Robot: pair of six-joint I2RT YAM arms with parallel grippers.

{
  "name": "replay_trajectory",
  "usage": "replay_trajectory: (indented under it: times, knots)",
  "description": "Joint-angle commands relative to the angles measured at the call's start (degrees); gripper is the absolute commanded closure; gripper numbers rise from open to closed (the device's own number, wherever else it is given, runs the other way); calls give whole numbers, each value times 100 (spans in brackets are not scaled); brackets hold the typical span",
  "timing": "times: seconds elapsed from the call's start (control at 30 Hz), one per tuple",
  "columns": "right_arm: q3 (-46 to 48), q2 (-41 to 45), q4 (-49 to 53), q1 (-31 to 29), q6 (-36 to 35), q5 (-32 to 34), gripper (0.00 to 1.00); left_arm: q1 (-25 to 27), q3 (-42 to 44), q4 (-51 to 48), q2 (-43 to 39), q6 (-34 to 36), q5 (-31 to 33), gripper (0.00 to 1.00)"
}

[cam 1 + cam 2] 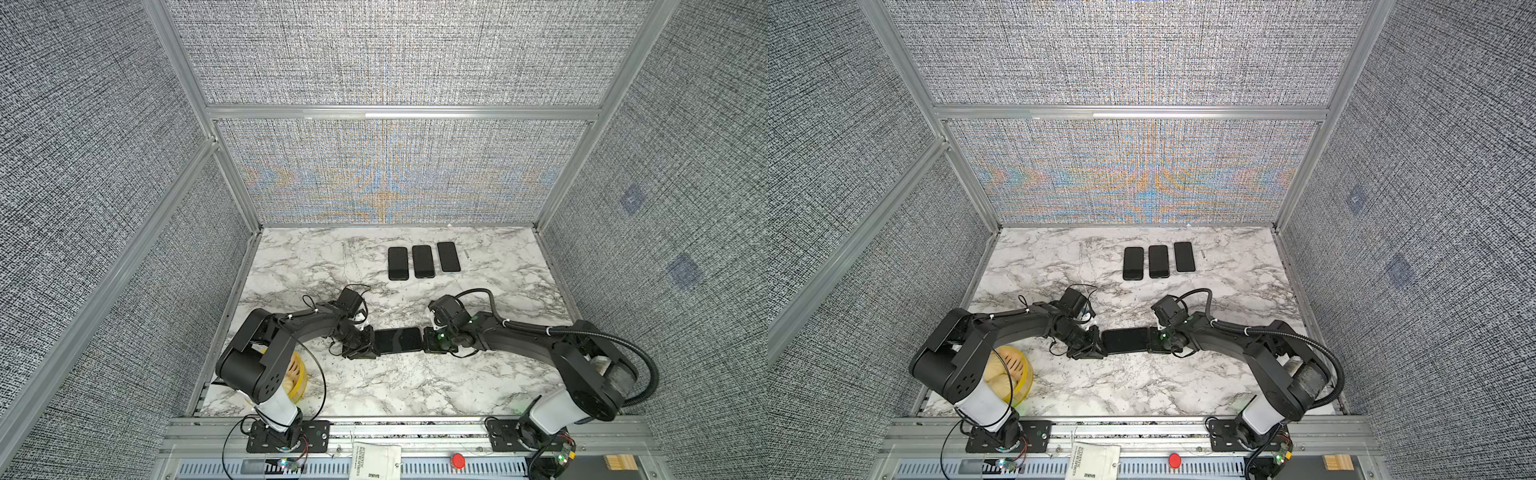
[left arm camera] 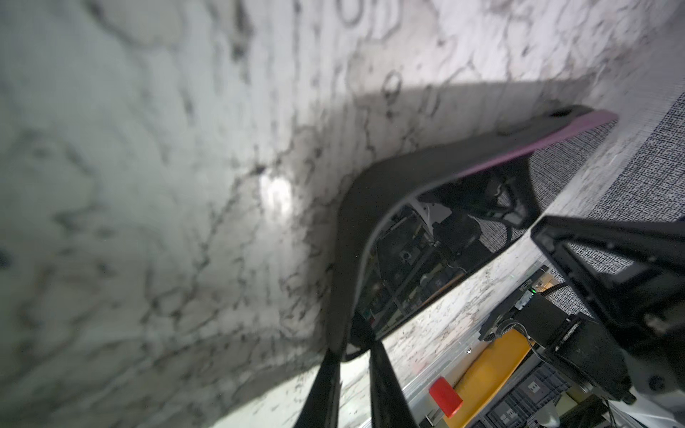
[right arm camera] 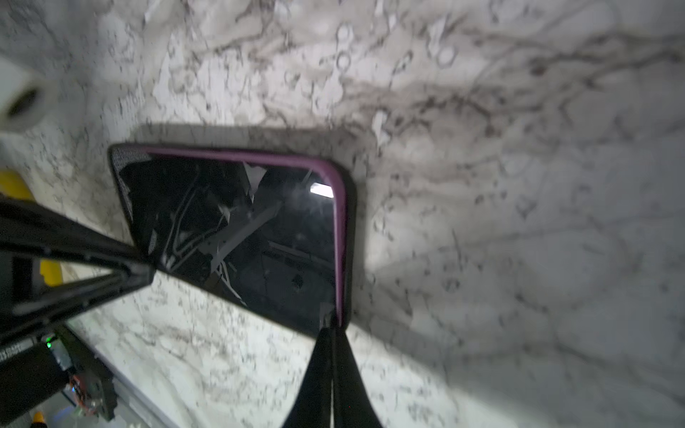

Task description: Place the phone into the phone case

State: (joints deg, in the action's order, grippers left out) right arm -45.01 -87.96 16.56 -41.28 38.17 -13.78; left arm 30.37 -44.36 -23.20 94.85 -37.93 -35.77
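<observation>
1. The phone (image 1: 398, 340) lies lower centre, seemingly mostly seated in its black phone case (image 3: 351, 241).
2. Left pincer (image 1: 372, 343) clamps narrowly on one end; right pincer's closed tips only press at the other.
3. Remaining: press corners home, release.

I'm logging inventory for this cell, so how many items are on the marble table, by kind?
phones in the back row: 3
phone mid-table: 1
phone case: 1
yellow basket: 1
Total: 6
</observation>
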Motion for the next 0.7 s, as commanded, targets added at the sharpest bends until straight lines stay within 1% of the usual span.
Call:
replay_trajectory:
  times: [0.0,0.1,0.17,0.23,0.33,0.43,0.57,0.67]
  knots:
    - [-238,285,727,66,-346,226,84,-18,-7,70,-147,-2,521,76]
    - [-462,260,705,240,-672,262,78,-23,-11,-44,-407,-28,642,62]
    - [-742,36,709,337,-977,198,76,-18,49,-29,-601,-78,641,50]
    - [-1048,-247,663,415,-1268,194,72,0,145,70,-791,-115,577,41]
    - [-1471,-539,536,471,-1550,61,65,74,240,249,-928,-185,406,39]
    - [-1613,-802,290,504,-1701,-52,58,221,338,439,-985,-299,380,36]
    - [-1752,-1128,139,533,-1747,-362,54,392,440,711,-1003,-463,328,33]
    - [-1724,-1259,79,537,-1778,-439,52,493,490,949,-971,-548,225,32]
